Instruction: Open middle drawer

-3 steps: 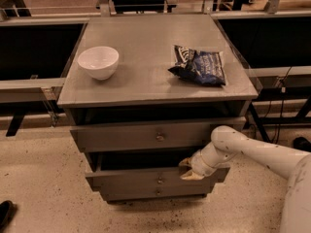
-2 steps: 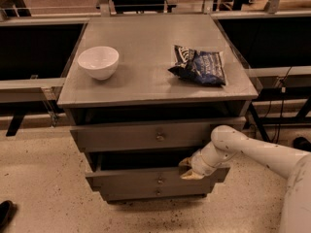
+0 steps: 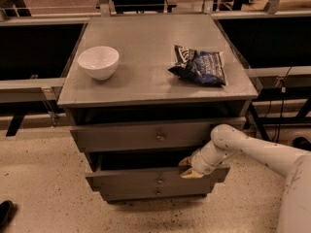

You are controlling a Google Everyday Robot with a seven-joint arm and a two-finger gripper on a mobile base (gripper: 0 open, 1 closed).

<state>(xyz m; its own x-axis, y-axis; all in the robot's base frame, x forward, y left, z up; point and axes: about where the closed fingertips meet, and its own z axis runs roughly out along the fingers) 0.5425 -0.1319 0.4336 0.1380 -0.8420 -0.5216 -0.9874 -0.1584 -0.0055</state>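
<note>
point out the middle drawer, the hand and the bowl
middle drawer (image 3: 126, 178), camera view, bare front left of knob
hand (image 3: 185, 169), camera view, its tip at the middle drawer's top edge
bowl (image 3: 98, 64), camera view, outer wall

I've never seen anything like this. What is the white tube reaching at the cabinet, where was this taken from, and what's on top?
The white tube is a robot's arm, coming in from the right. At its tip is the gripper, its hand for grasping, which is at the top edge of the middle drawer. That drawer stands partly pulled out. Whether the gripper is actually clamping the drawer cannot be seen. The one camera looks down on the grey cabinet from the front; where it is mounted is unknown. On top sit a white bowl at the left and a dark snack bag at the right.
</note>
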